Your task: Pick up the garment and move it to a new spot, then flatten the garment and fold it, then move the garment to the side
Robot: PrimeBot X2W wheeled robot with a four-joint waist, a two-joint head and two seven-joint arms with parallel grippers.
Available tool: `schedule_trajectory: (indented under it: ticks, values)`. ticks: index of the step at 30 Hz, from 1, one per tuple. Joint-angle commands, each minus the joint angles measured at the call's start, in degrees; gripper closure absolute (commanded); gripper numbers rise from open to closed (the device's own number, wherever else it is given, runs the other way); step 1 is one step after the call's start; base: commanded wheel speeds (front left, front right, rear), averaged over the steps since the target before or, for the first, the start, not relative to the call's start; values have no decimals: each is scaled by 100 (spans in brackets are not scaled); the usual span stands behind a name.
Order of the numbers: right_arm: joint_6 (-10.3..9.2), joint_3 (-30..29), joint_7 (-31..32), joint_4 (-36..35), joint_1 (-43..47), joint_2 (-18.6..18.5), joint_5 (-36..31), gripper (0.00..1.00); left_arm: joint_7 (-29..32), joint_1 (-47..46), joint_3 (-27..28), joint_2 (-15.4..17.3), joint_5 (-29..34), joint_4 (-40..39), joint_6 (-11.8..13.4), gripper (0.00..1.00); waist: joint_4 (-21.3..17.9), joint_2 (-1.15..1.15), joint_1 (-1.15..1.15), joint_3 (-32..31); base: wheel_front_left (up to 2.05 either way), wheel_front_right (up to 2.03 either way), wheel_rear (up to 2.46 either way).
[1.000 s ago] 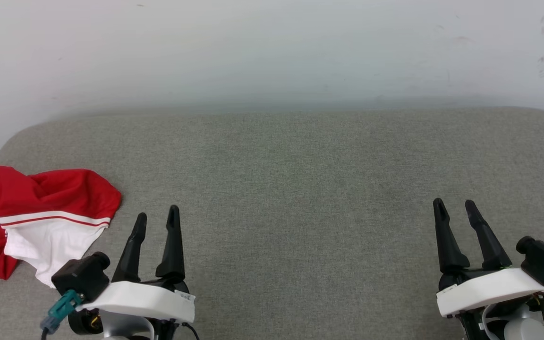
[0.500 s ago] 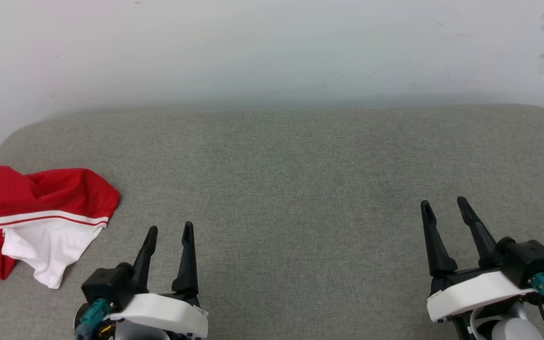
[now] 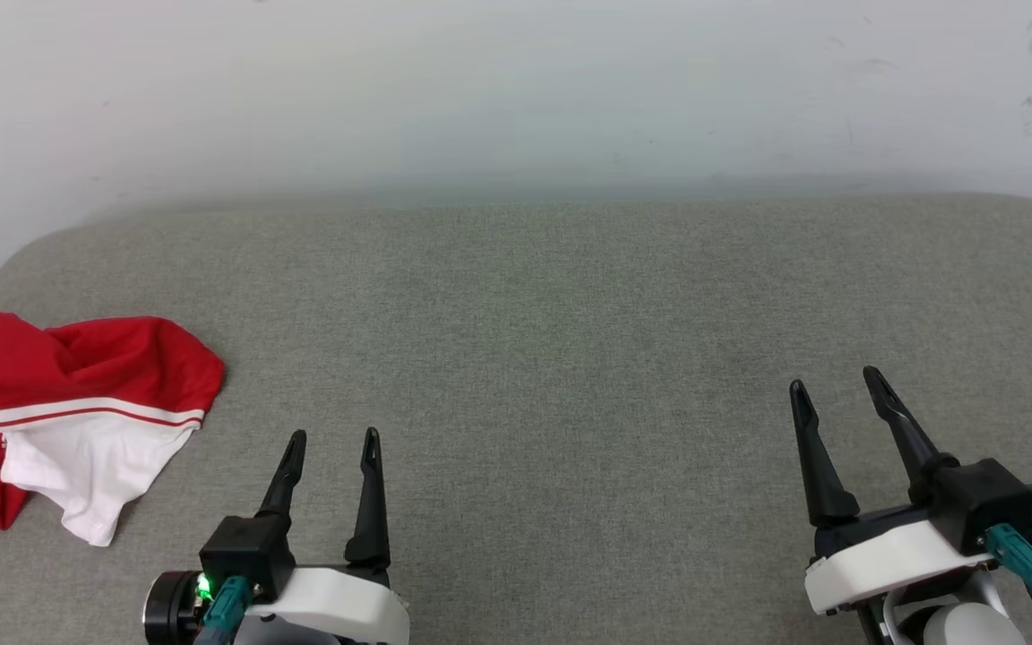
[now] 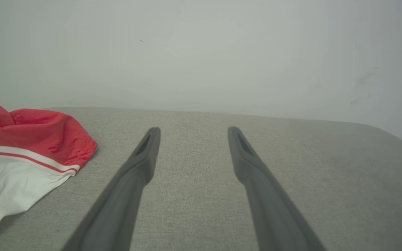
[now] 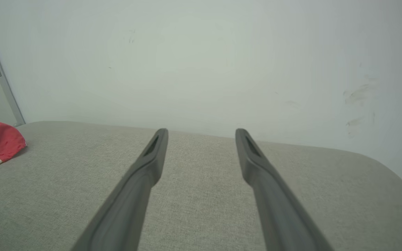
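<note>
Garment (image 3: 77, 403) is lying bunched far left; left gripper (image 3: 335, 434) and right gripper (image 3: 834, 378) are hovering spread, empty; left is not pinching a fold.

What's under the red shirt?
The shirt lies crumpled on the grey cushion, which shows beside it. The cushion right beneath and the shirt's lower folds are covered, so anything tucked there cannot be seen.
</note>
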Motion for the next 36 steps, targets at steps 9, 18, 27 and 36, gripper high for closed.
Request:
schedule_trajectory:
  ticks: [9, 18, 27, 36]
  values:
    - [-5, 19, -141, -120, 67, -30, -279, 0, -137, 54, 207, -158, -51, -65, -230, 0, -8, 0, 0, 11, 0, 0, 0]
    - [-4, -91, -244, 15, 89, -29, 285, 0, -235, 103, 387, -266, 369, 24, -611, 0, -26, 0, 0, 44, 0, 0, 0]
    - [-4, 28, -330, -1, 75, -30, 31, 0, -324, 127, 382, -299, 761, 64, -662, 0, -19, 0, 0, 112, 0, 0, 0]
    - [-4, 219, -347, -1, 124, -29, 28, 0, -350, 89, 356, -304, 730, 130, -667, 0, 239, 0, 0, 96, 0, 0, 0]
